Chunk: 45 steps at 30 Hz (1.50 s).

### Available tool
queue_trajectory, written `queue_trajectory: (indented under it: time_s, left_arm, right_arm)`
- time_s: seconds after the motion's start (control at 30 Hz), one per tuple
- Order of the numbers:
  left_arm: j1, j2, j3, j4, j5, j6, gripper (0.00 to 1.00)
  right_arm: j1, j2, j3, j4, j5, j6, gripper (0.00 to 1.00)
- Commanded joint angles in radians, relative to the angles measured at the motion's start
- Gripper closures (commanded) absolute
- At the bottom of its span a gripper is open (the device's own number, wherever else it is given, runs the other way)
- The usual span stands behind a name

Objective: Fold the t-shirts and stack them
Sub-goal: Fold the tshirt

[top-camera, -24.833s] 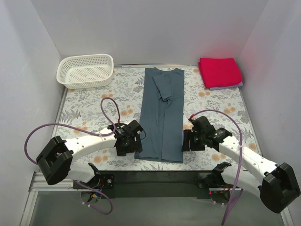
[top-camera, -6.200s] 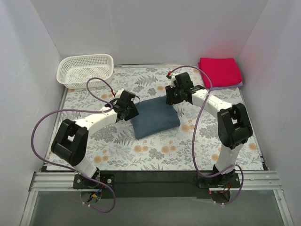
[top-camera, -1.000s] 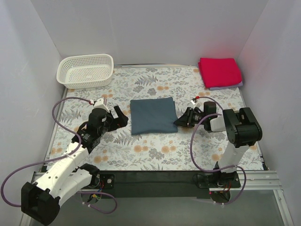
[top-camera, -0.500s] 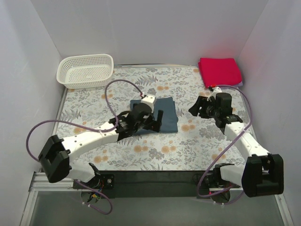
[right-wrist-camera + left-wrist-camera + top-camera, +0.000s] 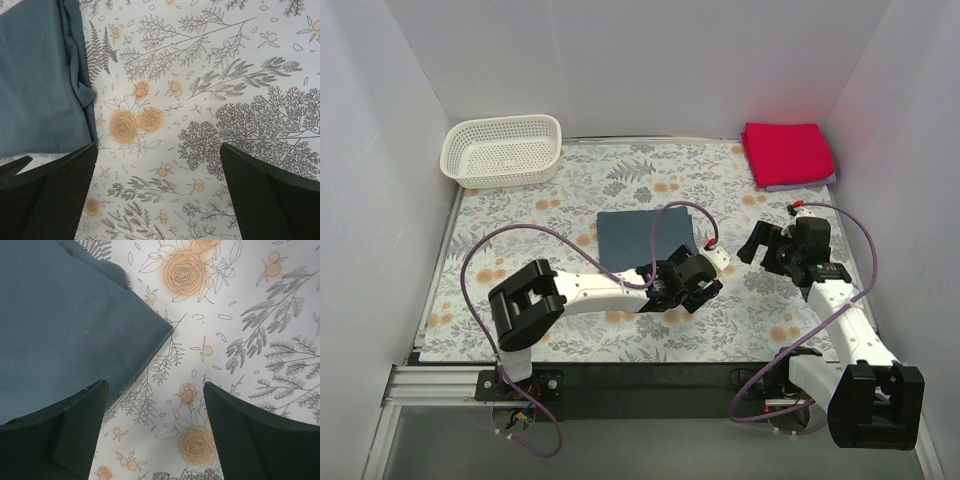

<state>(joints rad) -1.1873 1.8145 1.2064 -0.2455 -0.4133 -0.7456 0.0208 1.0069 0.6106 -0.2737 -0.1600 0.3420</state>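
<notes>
The slate blue-grey t-shirt (image 5: pixel 642 234) lies folded to a square in the middle of the table. It also shows in the left wrist view (image 5: pixel 60 325) and the right wrist view (image 5: pixel 40 85). The red t-shirt (image 5: pixel 787 152) lies folded at the far right on the pale lavender t-shirt (image 5: pixel 804 184), of which only an edge shows. My left gripper (image 5: pixel 688 284) is open and empty at the blue-grey shirt's near right corner, its jaws over bare table (image 5: pixel 155 440). My right gripper (image 5: pixel 761 246) is open and empty to the right of that shirt, also over bare table (image 5: pixel 157 200).
A white lattice basket (image 5: pixel 503 150) stands at the far left corner. White walls close in the table on the left, back and right. The floral tablecloth (image 5: pixel 520 240) covers the table top. The left arm's purple cable (image 5: pixel 570 232) loops beside the shirt.
My left gripper has moved right, off the blue-grey shirt to its near right corner. My right gripper has shifted slightly nearer. The shirt lies where it was.
</notes>
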Motion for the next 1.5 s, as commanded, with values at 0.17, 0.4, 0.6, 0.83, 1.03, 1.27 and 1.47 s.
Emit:
queue_trajectory:
  time_s: [0.17, 0.4, 0.6, 0.83, 1.03, 1.27, 1.47]
  left_arm:
    - [0.003, 0.112, 0.071, 0.118, -0.056, 0.147, 0.33]
    - [0.003, 0.203, 0.081, 0.15, -0.094, 0.158, 0.47]
    - [0.02, 0.229, 0.061, 0.15, -0.111, 0.137, 0.66]
    - [0.043, 0.181, 0.038, 0.157, -0.065, 0.088, 1.0]
    - [0.052, 0.062, -0.005, 0.176, -0.025, 0.046, 1.0]
    - [0.071, -0.02, -0.061, 0.204, 0.001, 0.003, 1.0]
    - [0.077, -0.037, -0.068, 0.212, 0.002, -0.001, 1.0]
  right_arm:
    - [-0.048, -0.047, -0.054, -0.027, -0.021, 0.012, 0.02]
    - [-0.055, -0.01, -0.064, -0.019, -0.073, 0.008, 0.02]
    - [-0.055, -0.008, -0.087, 0.036, -0.107, 0.022, 0.02]
    - [-0.055, 0.038, -0.087, 0.117, -0.185, 0.058, 0.02]
    - [-0.055, 0.211, -0.08, 0.31, -0.364, 0.149, 0.06]
    - [-0.022, 0.41, -0.023, 0.49, -0.427, 0.273, 0.06]
    - [0.103, 0.622, 0.05, 0.591, -0.392, 0.405, 0.02]
